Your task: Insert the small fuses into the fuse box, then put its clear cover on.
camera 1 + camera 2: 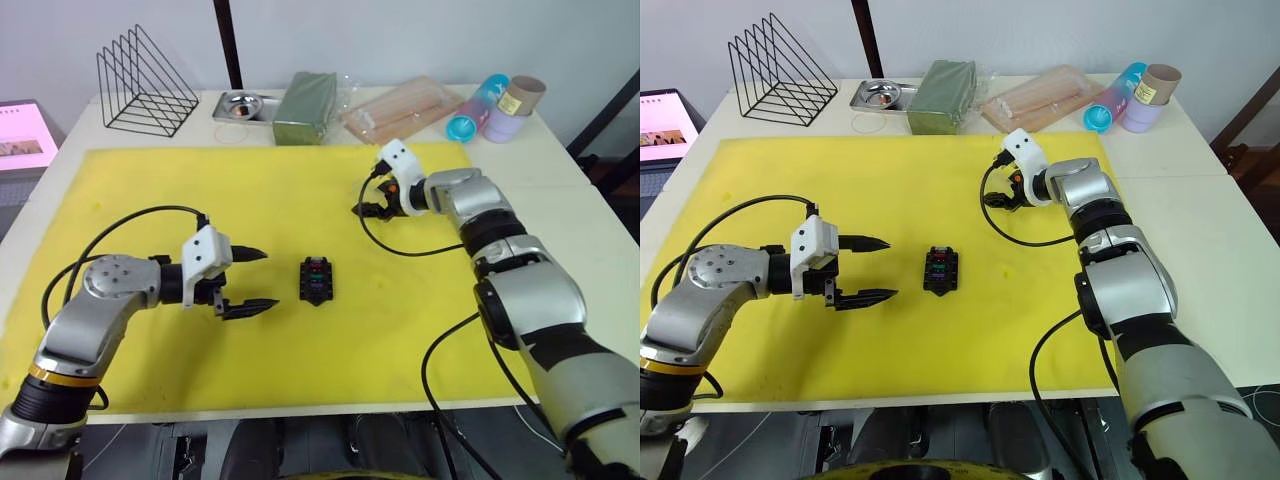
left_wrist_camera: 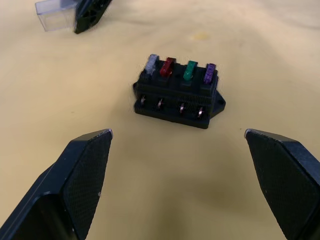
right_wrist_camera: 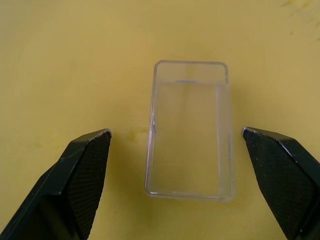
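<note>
Clear cover (image 3: 189, 131) — between spread gripper (image 3: 176, 137) fingers

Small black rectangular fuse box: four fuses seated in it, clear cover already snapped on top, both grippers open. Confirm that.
Not quite. The small transparent rectangular plastic cover is not on the small black rectangular fuse box: the right wrist view shows it lying on the yellow mat between the open right gripper's fingers. The grey, red, green and purple fuses are seated, and the left gripper is open.

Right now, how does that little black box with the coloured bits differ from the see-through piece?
The fuse box is black and opaque, with four small fuses standing in its top; the clear cover is transparent and empty. The fuse box lies ahead of the left gripper, the clear cover between the right gripper's open fingers. Both rest on the yellow mat.
</note>
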You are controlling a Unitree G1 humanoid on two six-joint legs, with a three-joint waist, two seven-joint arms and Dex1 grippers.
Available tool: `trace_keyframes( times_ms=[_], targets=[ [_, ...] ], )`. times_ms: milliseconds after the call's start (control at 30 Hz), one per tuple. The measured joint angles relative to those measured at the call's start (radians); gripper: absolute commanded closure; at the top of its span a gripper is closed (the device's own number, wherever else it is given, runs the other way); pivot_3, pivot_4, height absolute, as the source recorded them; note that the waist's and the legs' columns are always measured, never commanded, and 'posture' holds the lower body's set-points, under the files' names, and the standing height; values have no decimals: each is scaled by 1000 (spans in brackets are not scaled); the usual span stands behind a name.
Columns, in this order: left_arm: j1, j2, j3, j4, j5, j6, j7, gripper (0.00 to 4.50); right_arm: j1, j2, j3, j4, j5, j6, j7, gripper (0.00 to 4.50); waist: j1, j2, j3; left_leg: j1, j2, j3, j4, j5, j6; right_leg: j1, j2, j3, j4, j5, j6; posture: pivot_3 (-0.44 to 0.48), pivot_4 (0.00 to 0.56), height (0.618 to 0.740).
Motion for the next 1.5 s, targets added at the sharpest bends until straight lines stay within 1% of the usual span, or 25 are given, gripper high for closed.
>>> trace_keyframes(
  times_ms=[33,67,100,267,300,467,633,700,800,833,933,1033,1167,1233,1333,1500],
  targets=[
    [7,0,0,-6,0,1,1,0,-1,0,-5,5,-3,-8,0,26,0,0,0,0,0,0,0,0,0,0,0,0,0,0,0,0,150,740],
    [13,0,0,-10,0,3,4,0,-4,3,-12,18,-8,-16,0,436,0,0,0,0,0,0,0,0,0,0,0,0,0,0,0,0,150,740],
    [21,0,0,-17,-1,6,7,0,-7,4,-17,27,-11,-22,0,664,-1,0,0,0,0,0,0,0,0,0,0,0,0,0,0,0,150,740],
    [53,0,0,-43,0,22,29,0,-19,11,-25,44,-28,-36,0,2452,-10,0,0,0,0,-1,0,0,0,0,0,0,0,0,0,0,150,740],
    [56,0,0,-49,0,29,38,0,-20,12,-28,46,-30,-41,0,2716,-12,0,0,0,0,-1,0,0,0,0,0,0,0,0,0,0,150,740],
    [91,-7,-2,-106,0,100,104,0,-20,17,-44,48,-34,-41,14,2695,-19,0,0,0,0,-1,-1,0,0,0,-1,0,0,0,0,0,150,740],
    [133,-47,-25,-193,3,187,192,0,-19,11,-51,6,-40,-15,27,2695,-19,0,0,0,0,-1,-1,0,0,0,-1,0,0,0,0,0,150,740],
    [158,-88,-54,-242,25,215,267,0,-14,9,-59,-68,-37,22,32,2695,-18,1,0,0,0,-1,-1,0,0,0,-2,0,0,0,0,0,150,740],
    [209,-179,-134,-320,60,279,395,0,33,-2,-72,-288,-15,122,37,2695,-16,1,0,0,0,-1,-1,0,0,0,-3,0,0,0,0,0,150,740],
    [212,-192,-150,-334,68,292,425,0,49,-2,-73,-343,-7,155,37,2695,-16,0,0,0,0,-2,-1,0,0,0,-3,0,0,0,0,0,150,740],
    [240,-244,-169,-372,90,326,510,0,107,-3,-72,-501,12,258,27,2695,-13,1,-1,1,0,-2,0,0,0,1,-3,0,2,0,0,0,150,740],
    [251,-309,-205,-379,131,337,600,0,142,-4,-73,-612,24,346,7,2695,-7,1,-1,1,-1,-2,0,0,0,1,-3,0,2,0,0,0,150,740],
    [249,-369,-243,-389,162,365,679,0,147,-5,-76,-730,51,425,-17,2695,4,1,-1,1,-1,-2,1,0,0,1,-2,0,2,0,0,0,150,740],
    [247,-427,-273,-381,187,367,733,0,153,-6,-80,-779,62,460,-26,2695,9,2,-1,1,-1,-2,1,0,0,2,-3,0,2,0,0,0,150,740],
    [237,-541,-319,-339,233,366,829,0,160,-6,-80,-834,82,501,-38,2695,16,1,-1,1,-3,-2,3,0,0,3,-4,0,1,1,2,0,150,740],
    [194,-644,-368,-256,299,346,926,0,161,-10,-80,-875,95,534,-56,2695,25,2,-1,1,-4,-2,5,0,0,4,-4,-1,1,2,3,0,150,740]
  ],
)
